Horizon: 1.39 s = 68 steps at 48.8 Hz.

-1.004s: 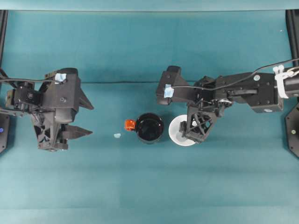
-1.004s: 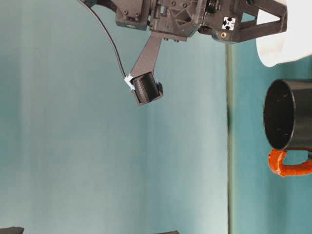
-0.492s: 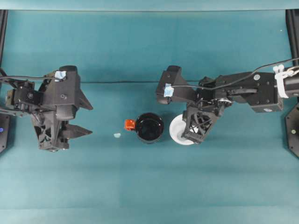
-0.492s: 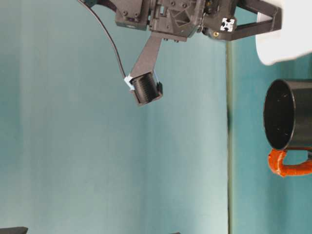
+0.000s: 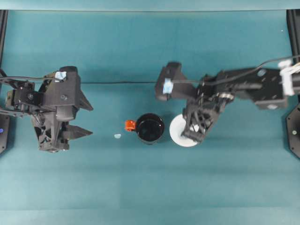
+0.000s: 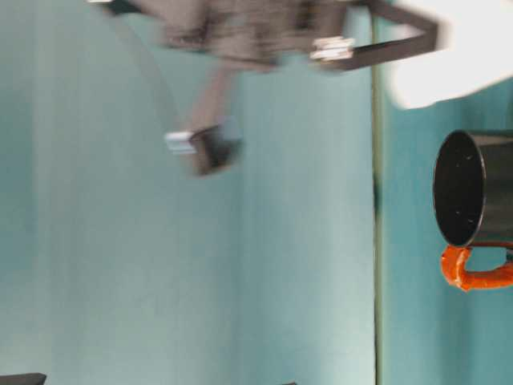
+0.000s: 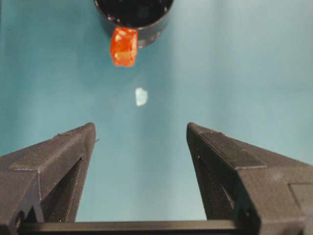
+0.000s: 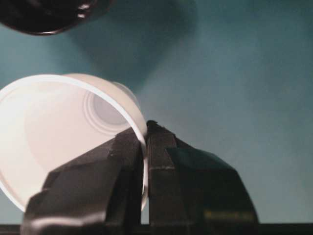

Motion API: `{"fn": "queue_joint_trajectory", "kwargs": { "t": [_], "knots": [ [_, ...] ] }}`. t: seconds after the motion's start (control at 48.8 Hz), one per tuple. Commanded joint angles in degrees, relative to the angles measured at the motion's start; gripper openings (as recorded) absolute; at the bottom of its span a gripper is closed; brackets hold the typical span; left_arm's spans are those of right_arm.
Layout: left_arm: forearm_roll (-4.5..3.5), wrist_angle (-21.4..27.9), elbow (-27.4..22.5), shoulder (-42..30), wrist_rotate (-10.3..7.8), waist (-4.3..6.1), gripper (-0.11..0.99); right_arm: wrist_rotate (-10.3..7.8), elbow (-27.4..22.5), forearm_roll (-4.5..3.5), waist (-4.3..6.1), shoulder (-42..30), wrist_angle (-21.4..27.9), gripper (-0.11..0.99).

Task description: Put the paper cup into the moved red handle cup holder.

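Your right gripper [image 5: 191, 137] reaches in from the right, tipped down, and pinches the rim of the paper cup [image 5: 178, 131] tight, one finger inside it. The cup sits just beside the red handle cup holder [image 5: 149, 128]. Your left gripper [image 5: 89, 120] waits wide apart, well off to the left.

We see a teal desk [image 5: 150, 187] with a plain, even surface, and on it a small pale scrap [image 5: 117, 136], light blue-white; from the left wrist view the same scrap [image 7: 141, 96] lies flat on the desk; behind the desk stands a teal backdrop [image 6: 160, 281]
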<state>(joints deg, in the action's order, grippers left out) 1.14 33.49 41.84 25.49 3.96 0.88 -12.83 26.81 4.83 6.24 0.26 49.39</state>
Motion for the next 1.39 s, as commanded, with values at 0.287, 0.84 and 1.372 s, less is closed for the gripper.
{"fn": "queue_joint_trajectory", "kwargs": {
  "t": [0.287,0.84,1.372],
  "knots": [
    [0.09,-0.4,-0.6,0.3,0.09,0.09,0.78,0.53,-12.7,-0.79,1.32,5.0,10.3,-0.10],
    [0.09,-0.4,-0.6,0.3,0.09,0.44,0.78,0.62,-24.3,-0.79,-0.79,-7.1,10.5,-0.10],
    [0.09,-0.4,-0.6,0.3,0.09,0.53,0.78,0.88,-23.4,-2.72,-1.85,-16.6,8.6,-0.10]
  ]
}}
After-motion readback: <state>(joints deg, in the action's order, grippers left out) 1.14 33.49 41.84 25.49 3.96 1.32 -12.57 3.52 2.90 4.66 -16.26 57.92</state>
